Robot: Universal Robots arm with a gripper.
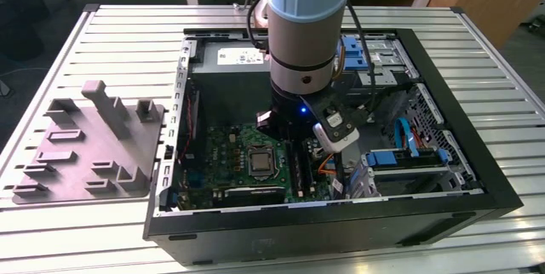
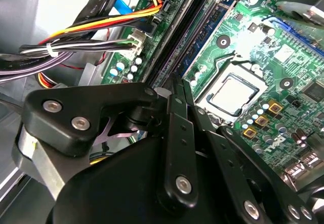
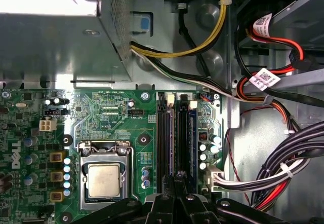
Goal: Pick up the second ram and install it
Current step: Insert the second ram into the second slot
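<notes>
The arm (image 1: 302, 31) reaches down into the open computer case (image 1: 341, 223). The case lies on the slatted worktop (image 1: 127, 25) in the middle of the exterior view. A grey parts tray (image 1: 85, 152) sits just beside the case at the exterior view's left, in the lower left part of that frame.

In the first wrist view the claw (image 3: 174, 176) has its fingers pressed together into a narrow tip. The tip sits over one end of the memory slots on the green motherboard (image 3: 101, 107). The second ram (image 3: 183, 138) stands on edge in a slot there, just beside another dark stick (image 3: 163, 138). It lies between the processor socket (image 3: 104, 176) and a bundle of cables (image 3: 283, 173). It looks seated along its length, though I cannot tell whether the tip touches it.

In the second wrist view the black fingers (image 2: 174, 117) meet over the same slots, with the socket near them.
</notes>
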